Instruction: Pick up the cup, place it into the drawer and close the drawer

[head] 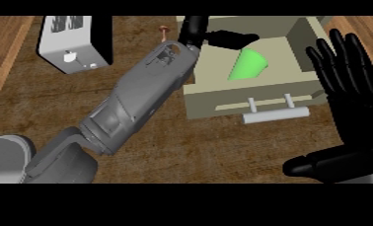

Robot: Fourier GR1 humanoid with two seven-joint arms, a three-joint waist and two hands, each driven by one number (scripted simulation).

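The green cup (247,65) lies tilted inside the open beige drawer (218,102); the drawer's pale bar handle (277,116) faces me. My left forearm crosses the counter from the lower left. My left hand (215,36) hangs over the drawer's back left corner, just above the cup's upper end. Its fingers are stretched out, not curled round the cup. My right hand (348,116) rests open at the right edge beside the drawer, fingers up and thumb low.
A white and black toaster-like box (73,42) stands at the back left. A small reddish item (165,30) sits on the wooden counter (218,151) behind my left wrist. A lighter wooden strip runs along the far left.
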